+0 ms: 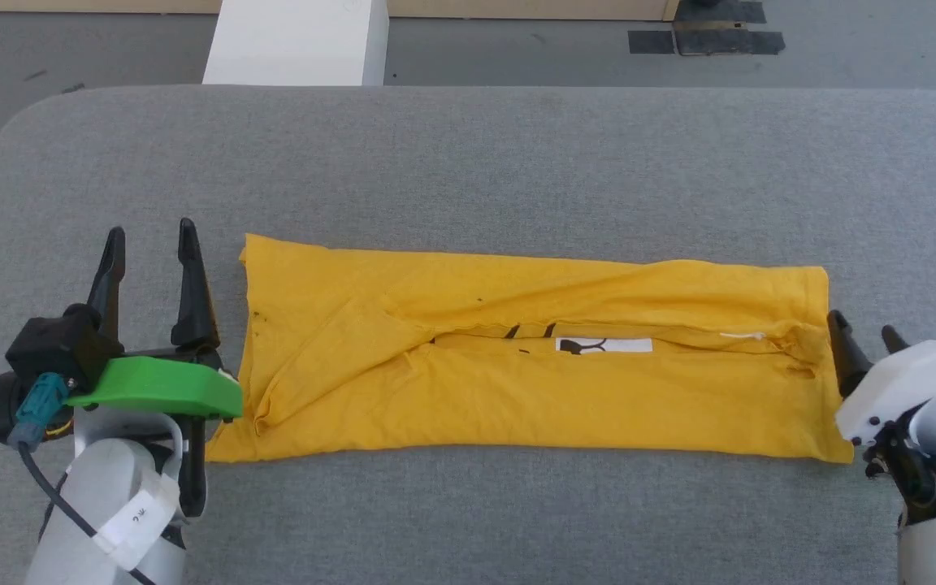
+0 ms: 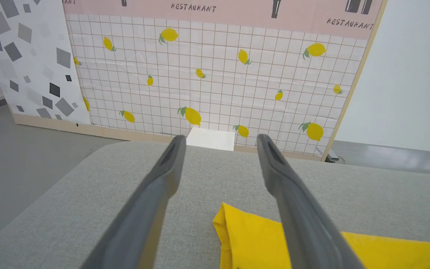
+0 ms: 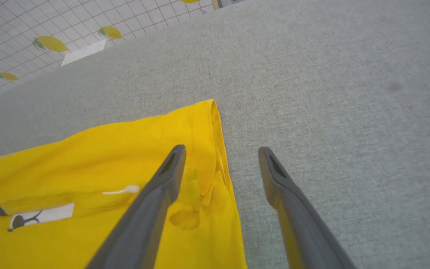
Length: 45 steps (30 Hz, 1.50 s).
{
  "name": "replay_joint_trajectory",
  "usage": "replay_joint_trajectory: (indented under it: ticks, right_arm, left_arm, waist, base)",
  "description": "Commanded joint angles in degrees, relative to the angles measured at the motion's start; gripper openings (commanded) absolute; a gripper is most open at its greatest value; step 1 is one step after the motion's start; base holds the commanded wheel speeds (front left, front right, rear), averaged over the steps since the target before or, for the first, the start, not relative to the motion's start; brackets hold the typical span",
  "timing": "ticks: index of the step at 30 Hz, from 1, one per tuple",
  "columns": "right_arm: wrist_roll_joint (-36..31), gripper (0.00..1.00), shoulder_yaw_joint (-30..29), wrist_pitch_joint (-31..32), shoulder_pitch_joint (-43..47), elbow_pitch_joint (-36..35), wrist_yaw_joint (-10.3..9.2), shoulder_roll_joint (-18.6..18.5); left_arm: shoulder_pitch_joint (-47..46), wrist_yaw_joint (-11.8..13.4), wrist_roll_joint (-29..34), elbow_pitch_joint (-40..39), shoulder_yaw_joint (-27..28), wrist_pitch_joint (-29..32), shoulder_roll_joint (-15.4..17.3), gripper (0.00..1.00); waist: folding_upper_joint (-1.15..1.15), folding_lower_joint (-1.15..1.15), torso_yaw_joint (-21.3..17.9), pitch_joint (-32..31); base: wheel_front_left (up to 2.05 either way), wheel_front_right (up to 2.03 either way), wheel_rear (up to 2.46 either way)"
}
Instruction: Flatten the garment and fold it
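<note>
**Asker:** Where is the shirt?

**Me:** The shirt [image 1: 533, 366] lies on the grey table [image 1: 468, 162] between my two grippers. It is folded into a long band, with a thin strip of print showing along the middle seam. My left gripper [image 1: 151, 230] stands just beside one short end, jaws apart and holding nothing. My right gripper [image 1: 862, 325] is at the other short end, also spread and empty, with one finger over the cloth's edge and the other over bare table.

**Asker:** How will it handle?

**Me:** Soft, light and limp, I judge, so it should sag when lifted and drag on the cloth-covered top. I would pinch the corners of each short end through all the layers, so the flaps don't slide open.
</note>
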Motion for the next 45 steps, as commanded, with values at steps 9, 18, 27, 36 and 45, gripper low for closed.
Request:
replay_joint_trajectory:
  ticks: [9,18,27,36,45]
  right_arm:
    - [-4.3,1.00,-0.9,8.8,-7.6,14.4,-0.08,0.1]
    - [-4.8,0.11,3.7,17.2,-8.7,17.5,-0.08,0.1]
    - [-7.4,0.00,1.3,14.9,-6.6,12.5,-0.08,0.1]
    - [-21.1,0.00,-7.2,10.4,-5.2,4.5,-0.08,-1.5]
    - [-25.9,0.00,-12.7,8.9,-5.1,4.0,-0.08,-4.9]
  left_arm:
    - [-0.4,-4.6,5.0,3.5,4.3,-0.3,-4.6,1.00]
    - [-0.1,-7.4,7.6,4.9,7.2,-0.3,-6.7,1.00]
    - [-0.1,-9.1,9.2,6.5,8.8,-0.3,-8.1,1.00]
    - [-0.9,-10.2,10.2,7.3,9.3,-0.3,-8.9,1.00]
    - [-1.7,-11.2,11.1,7.8,9.4,-0.3,-9.7,1.00]
  waist:
    - [0.00,0.00,-0.6,0.1]
    - [0.00,0.00,-0.4,-0.4]
    - [0.00,0.00,-0.6,-0.7]
    - [0.00,0.00,-0.5,-0.3]
    - [0.00,0.00,0.0,0.3]
  base:
    - [0.00,0.00,0.00]
    - [0.00,0.00,0.00]
    - [0.00,0.00,0.00]
    - [0.00,0.00,0.00]
    - [0.00,0.00,0.00]
